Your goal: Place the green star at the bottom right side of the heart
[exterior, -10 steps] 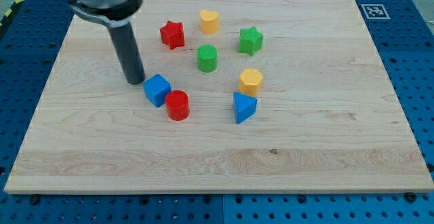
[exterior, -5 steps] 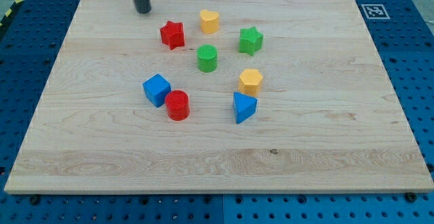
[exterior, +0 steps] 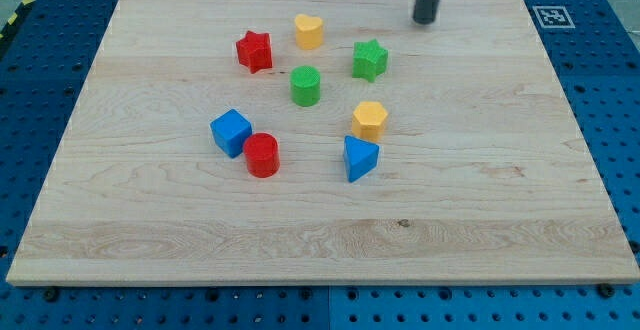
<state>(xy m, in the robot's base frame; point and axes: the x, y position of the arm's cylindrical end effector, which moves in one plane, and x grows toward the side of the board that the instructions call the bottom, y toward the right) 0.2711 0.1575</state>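
Note:
The green star (exterior: pixel 369 60) lies on the wooden board (exterior: pixel 500 170), right of and slightly below the yellow heart (exterior: pixel 309 31). My tip (exterior: pixel 425 20) stands near the board's top edge, up and to the right of the green star, clear of it. Only the lower part of the rod shows.
A red star (exterior: pixel 254 51) lies left of the heart. A green cylinder (exterior: pixel 305 86) sits below the heart. A yellow hexagon (exterior: pixel 369 120), a blue triangle (exterior: pixel 359 157), a red cylinder (exterior: pixel 262 155) and a blue cube (exterior: pixel 231 132) lie lower. A marker tag (exterior: pixel 551 16) is at the top right corner.
My tip has moved from beside the blue cube up to the top left, then right along the top edge to up and right of the green star. No block has moved.

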